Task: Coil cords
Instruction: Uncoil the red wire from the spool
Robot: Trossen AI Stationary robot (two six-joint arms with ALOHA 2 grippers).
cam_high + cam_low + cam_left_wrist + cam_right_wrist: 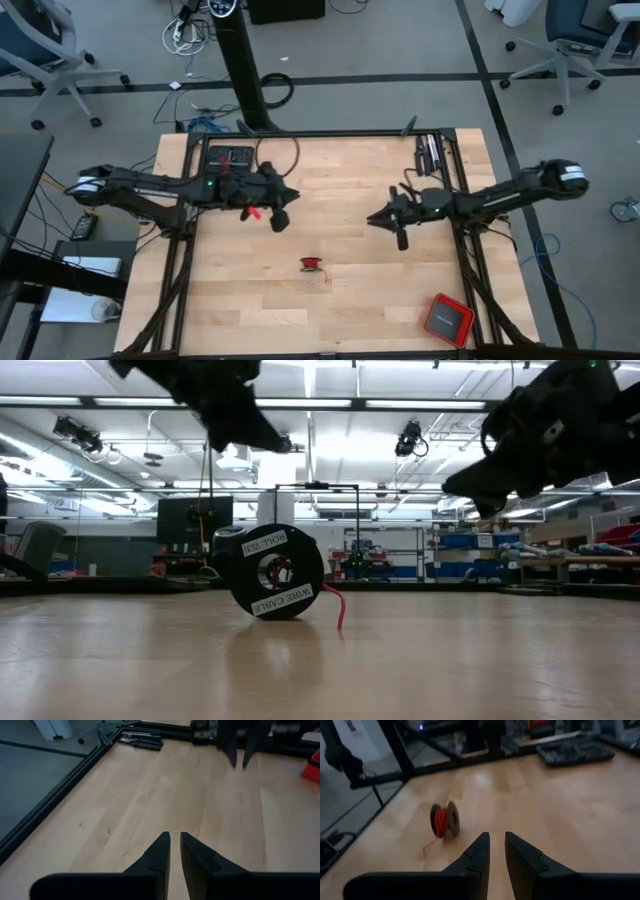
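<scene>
The cord is a thin red wire wound on a small black spool [312, 264] near the table's middle, toward the near edge. The spool [277, 572] stands on its two round flanges, and a loose red tail [335, 605] drops from it onto the wood. My left gripper [290, 195] hovers above the table, left of and beyond the spool; its fingers [175, 837] stand a narrow gap apart with nothing between them. My right gripper [372, 218] hovers right of and beyond the spool, pointing toward the spool [444, 820], also with a narrow gap [497, 837] and nothing held.
A red square box with a dark top [447, 320] lies at the near right corner. A dark device [230, 157] sits at the far left and some tools [430, 152] at the far right. Black frame rails [462, 250] run along the table's sides.
</scene>
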